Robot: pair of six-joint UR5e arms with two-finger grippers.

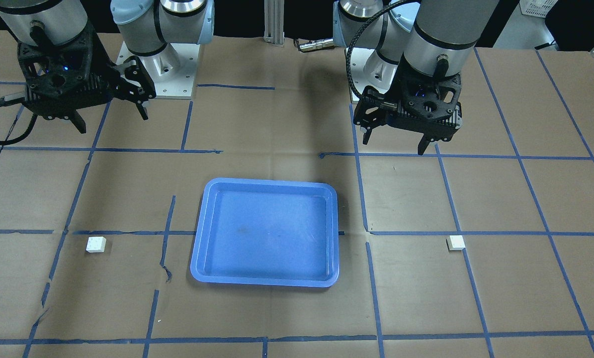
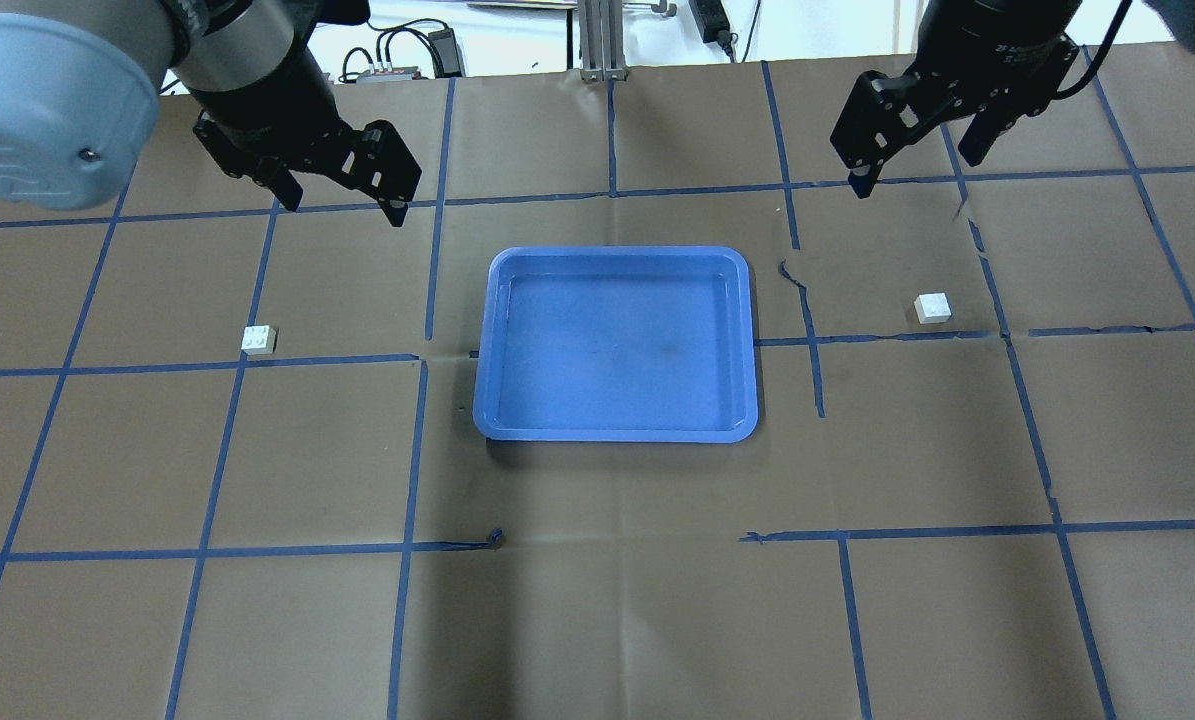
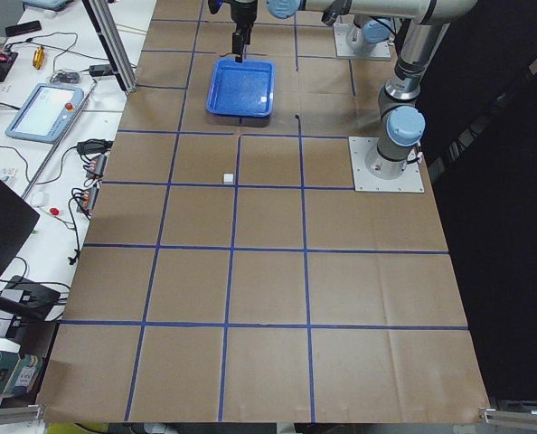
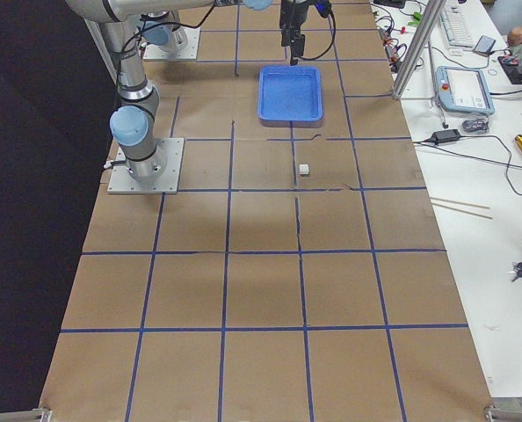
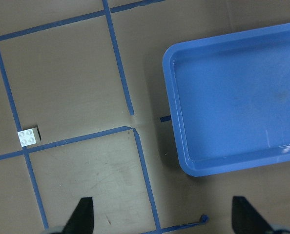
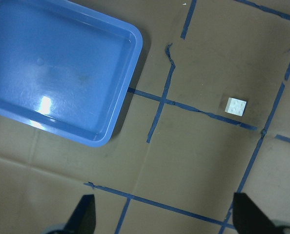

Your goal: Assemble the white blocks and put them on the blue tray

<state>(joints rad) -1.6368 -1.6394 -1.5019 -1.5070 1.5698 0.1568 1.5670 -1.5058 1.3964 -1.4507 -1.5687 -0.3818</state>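
The blue tray lies empty at the table's middle; it also shows in the front view. One white block lies left of the tray, studs up, and shows in the left wrist view. The other white block lies right of the tray and shows in the right wrist view. My left gripper hangs open and empty above the table, beyond its block. My right gripper hangs open and empty, beyond the other block.
The table is covered in brown paper with a grid of blue tape. Both arm bases stand at the robot's edge. A pendant and cables lie along the operators' side.
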